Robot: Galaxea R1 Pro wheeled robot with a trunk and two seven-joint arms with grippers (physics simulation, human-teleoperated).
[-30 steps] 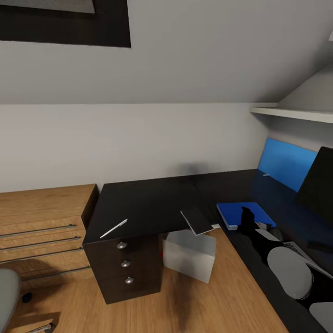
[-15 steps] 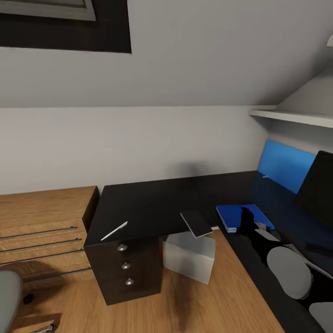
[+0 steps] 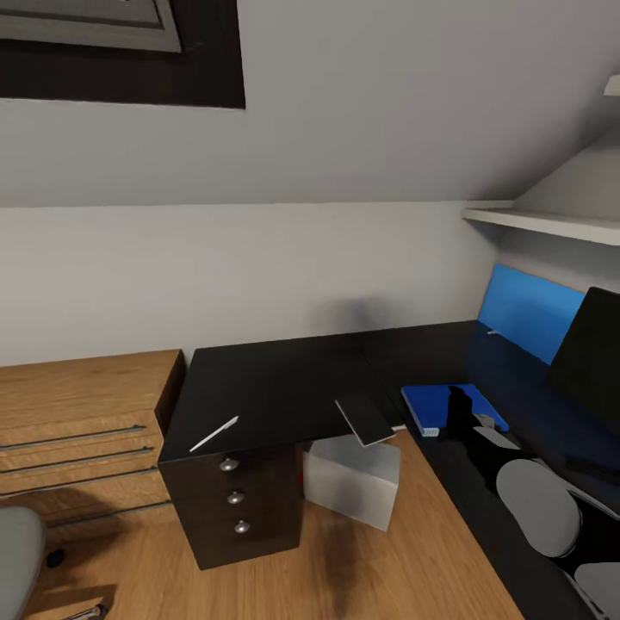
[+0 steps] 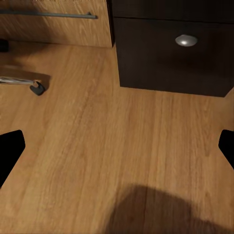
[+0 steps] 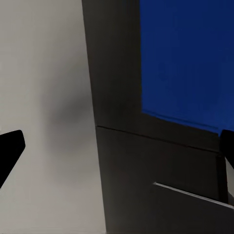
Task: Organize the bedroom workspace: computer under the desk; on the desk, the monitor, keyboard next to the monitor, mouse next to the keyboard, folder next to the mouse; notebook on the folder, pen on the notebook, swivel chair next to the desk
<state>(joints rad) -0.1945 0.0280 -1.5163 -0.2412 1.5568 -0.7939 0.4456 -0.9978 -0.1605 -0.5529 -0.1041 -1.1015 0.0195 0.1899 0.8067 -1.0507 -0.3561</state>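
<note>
From where I stand, the robot faces the corner of the desk (image 3: 275, 383), and the blue folder (image 3: 443, 403) already lies on the long wing, near the monitor (image 3: 594, 349). The notebook (image 3: 365, 419) lies at the inner edge of the desk with one corner hanging over the computer (image 3: 353, 478), which stands on the floor below the top. The pen (image 3: 213, 434) lies alone near the front edge, above the drawers with silver knobs. The right gripper (image 3: 459, 412) hovers over the near end of the folder, and in its wrist view both dark fingertips (image 5: 9, 148) stand far apart at the edges with nothing between them, so I judge it open and empty. The left gripper (image 4: 117, 151) also has its tips wide apart, and it looks down at the bare floor (image 4: 97, 146) beside the drawer unit. I think the step in hand is to fetch the notebook. To do it well, the arm should come from the overhanging corner, where one finger can pass under the cover, and close gently, because a push from above may tip it off the desk onto the computer. A corner of the swivel chair (image 3: 15, 551) shows far at the left.
</note>
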